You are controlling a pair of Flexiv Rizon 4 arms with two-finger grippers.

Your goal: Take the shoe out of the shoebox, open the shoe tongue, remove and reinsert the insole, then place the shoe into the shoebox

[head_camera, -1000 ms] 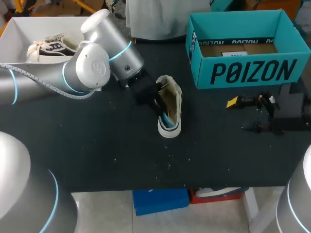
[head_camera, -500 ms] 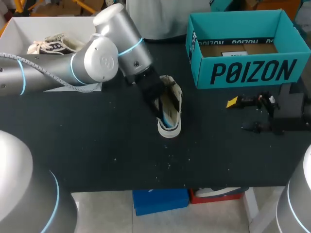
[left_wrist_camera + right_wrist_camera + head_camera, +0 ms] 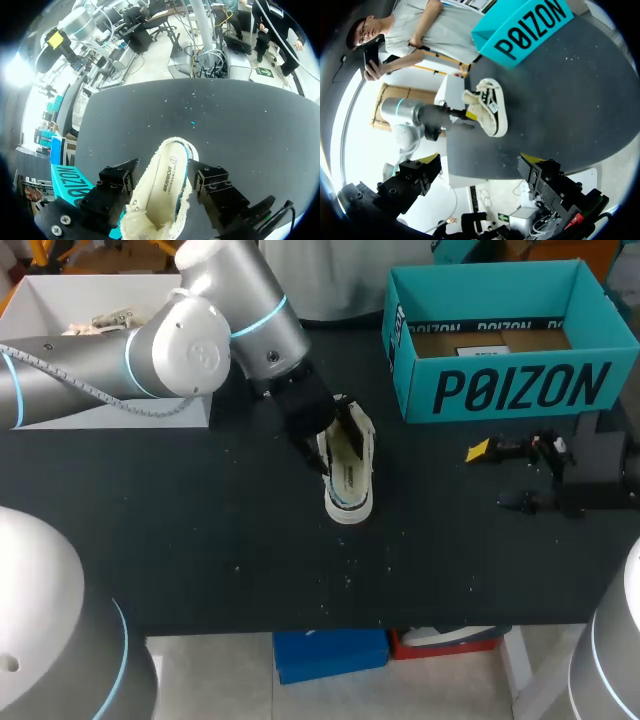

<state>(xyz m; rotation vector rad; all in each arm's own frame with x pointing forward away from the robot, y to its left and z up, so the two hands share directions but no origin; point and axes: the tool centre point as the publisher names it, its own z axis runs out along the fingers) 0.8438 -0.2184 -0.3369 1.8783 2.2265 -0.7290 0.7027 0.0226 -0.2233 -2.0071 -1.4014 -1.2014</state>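
The left gripper point(image 3: 322, 448) is down at the mouth of the shoe point(image 3: 145, 210). It is not squeezing yet. The shoe stands on the table point(image 3: 180, 540), near the blue-green shoebox point(image 3: 520, 390). I think the insole point(image 3: 170, 172) comes next: pinch only its edge and pull slowly.

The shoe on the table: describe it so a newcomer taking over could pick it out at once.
On the black table, look just left of the teal shoebox, near the middle. The shoe lies there, off-white, its opening up and insole showing, with the left gripper at it. The other shoe sits inside the white box at the far left.
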